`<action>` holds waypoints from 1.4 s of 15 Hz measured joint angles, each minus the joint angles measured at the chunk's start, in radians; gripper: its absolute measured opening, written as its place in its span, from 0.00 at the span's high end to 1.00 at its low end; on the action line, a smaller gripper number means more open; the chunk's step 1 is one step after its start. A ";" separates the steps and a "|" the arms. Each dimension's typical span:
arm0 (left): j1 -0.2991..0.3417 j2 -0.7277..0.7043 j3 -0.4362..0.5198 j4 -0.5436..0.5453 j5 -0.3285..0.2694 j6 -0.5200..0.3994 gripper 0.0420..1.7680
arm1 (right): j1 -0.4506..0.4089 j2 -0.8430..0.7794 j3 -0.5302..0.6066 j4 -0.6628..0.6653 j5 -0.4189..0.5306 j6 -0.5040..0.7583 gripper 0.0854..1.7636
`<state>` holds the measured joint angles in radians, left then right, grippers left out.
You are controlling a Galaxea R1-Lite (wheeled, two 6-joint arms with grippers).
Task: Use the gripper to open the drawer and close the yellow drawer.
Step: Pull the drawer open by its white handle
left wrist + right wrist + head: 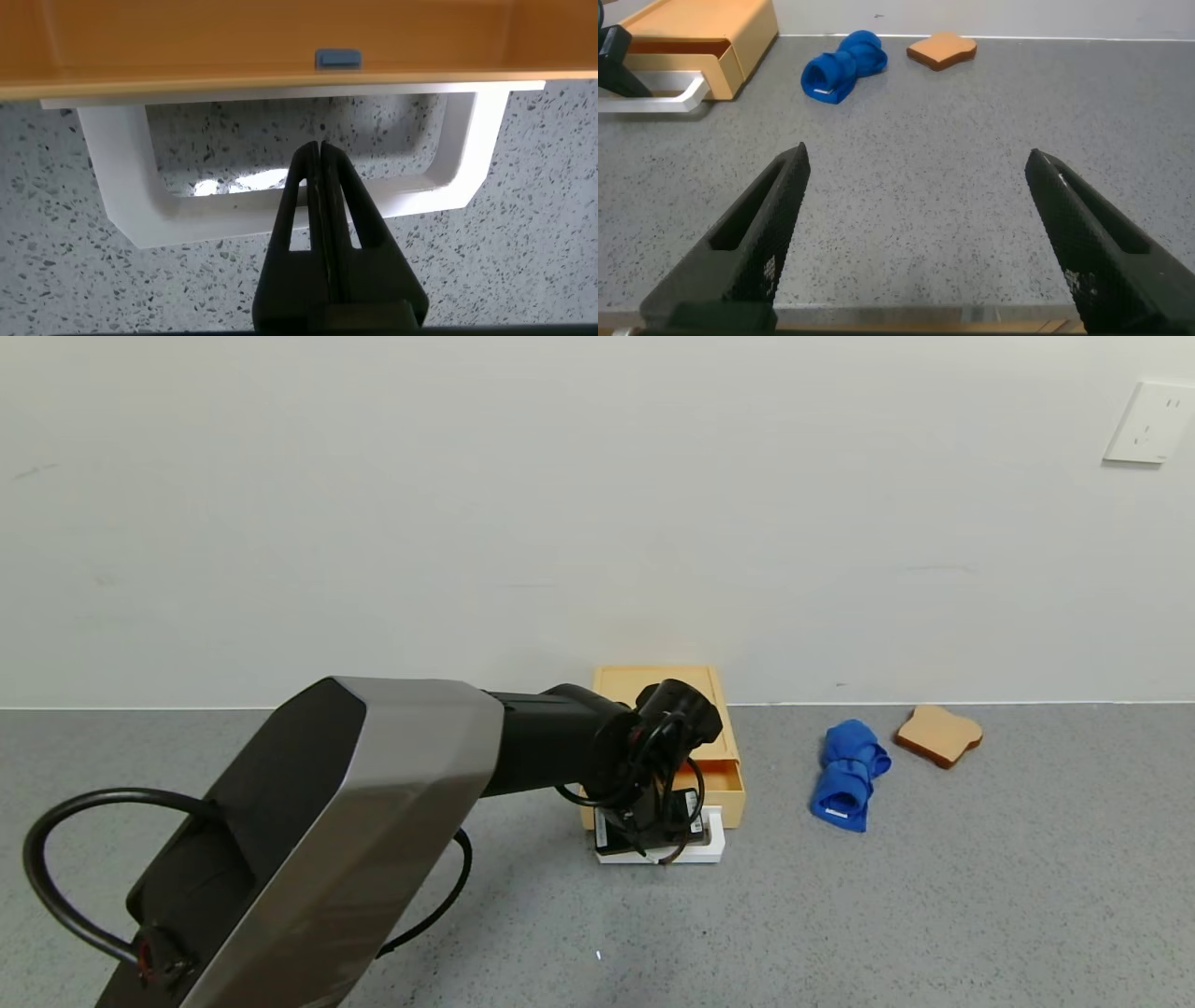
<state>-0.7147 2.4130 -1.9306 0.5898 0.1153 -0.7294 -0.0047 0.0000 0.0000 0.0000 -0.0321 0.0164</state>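
Observation:
The pale yellow drawer box (624,683) stands on the grey table top against the wall. Its tray front (724,795) sits a little out from the box, with a dark gap under the box top. The white loop handle (715,847) lies flat in front of it. My left gripper (658,840) is over the handle. In the left wrist view the gripper (320,147) is shut, empty, and its tips point down inside the handle loop (187,219), close to the tray front (187,47). My right gripper (915,159) is open and empty, well above the bare table top, away from the drawer (719,33).
A rolled blue cloth (848,775) lies to the right of the drawer, and a bread slice (938,735) lies beyond it near the wall. Both also show in the right wrist view, the cloth (842,65) and the bread (941,50). A wall socket (1146,422) is at the upper right.

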 joint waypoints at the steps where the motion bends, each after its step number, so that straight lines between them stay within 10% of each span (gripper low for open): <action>1: -0.005 -0.004 0.011 -0.001 0.000 -0.002 0.96 | 0.000 0.000 0.000 0.000 0.000 0.000 0.04; 21: -0.112 -0.129 0.268 -0.006 -0.040 -0.105 0.96 | 0.000 0.000 0.000 0.000 0.000 -0.001 0.04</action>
<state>-0.8270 2.2836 -1.6626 0.5834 0.0755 -0.8347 -0.0047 0.0000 0.0000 0.0000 -0.0321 0.0157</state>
